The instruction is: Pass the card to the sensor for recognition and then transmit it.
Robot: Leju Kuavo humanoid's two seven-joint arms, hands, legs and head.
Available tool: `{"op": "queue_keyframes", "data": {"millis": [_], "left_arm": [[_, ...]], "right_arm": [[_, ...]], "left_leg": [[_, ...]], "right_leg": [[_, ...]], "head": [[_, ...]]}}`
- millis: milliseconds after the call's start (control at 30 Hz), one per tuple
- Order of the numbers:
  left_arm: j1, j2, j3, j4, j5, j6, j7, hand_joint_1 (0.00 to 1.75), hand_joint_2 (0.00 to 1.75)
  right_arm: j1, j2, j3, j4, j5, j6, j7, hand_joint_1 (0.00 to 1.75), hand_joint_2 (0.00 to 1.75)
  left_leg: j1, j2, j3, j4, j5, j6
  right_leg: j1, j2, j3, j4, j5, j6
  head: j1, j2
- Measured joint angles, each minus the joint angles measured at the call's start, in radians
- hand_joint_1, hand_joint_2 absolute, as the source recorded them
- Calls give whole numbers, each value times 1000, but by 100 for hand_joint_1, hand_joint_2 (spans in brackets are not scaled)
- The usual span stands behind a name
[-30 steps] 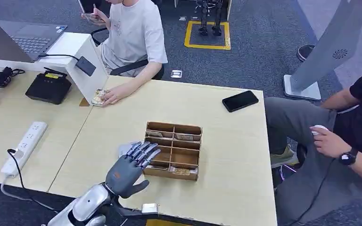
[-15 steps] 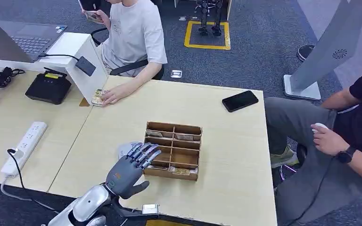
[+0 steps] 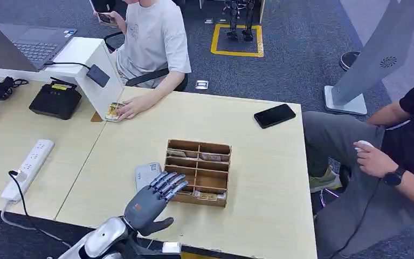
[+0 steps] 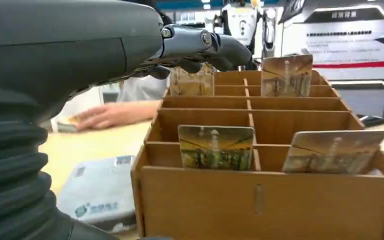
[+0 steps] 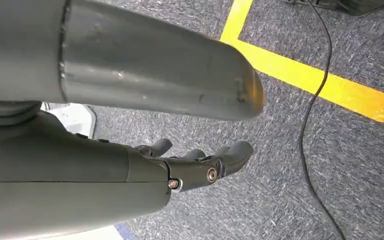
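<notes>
At box front | left hand pulled back | sensor uncovered

A pale wooden table stands on dark grey-blue carpet marked with a yellow taped square. A white angled kiosk stand rises on the right. A second, lighter desk adjoins the table on the left.
</notes>
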Motion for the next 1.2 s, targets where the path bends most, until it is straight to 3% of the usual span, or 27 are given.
{"op": "queue_keyframes", "data": {"millis": [567,967,1200], "left_arm": [[15,-9,-2,0,-3,-3,3,0,175],[-9,-54,-3,2,11,-3,16,0,175],[-9,-71,-3,5,81,-14,10,0,175]], "right_arm": [[2,0,3,-1,-5,-5,0,0,0],[-2,0,13,-1,-7,-1,-4,0,0],[-1,0,20,-4,-16,-6,-6,0,0]], "left_leg": [[0,0,0,0,0,0],[0,0,0,0,0,0],[0,0,0,0,0,0]], "right_leg": [[0,0,0,0,0,0],[0,0,0,0,0,0],[0,0,0,0,0,0]], "head": [[0,0],[0,0],[0,0]]}}
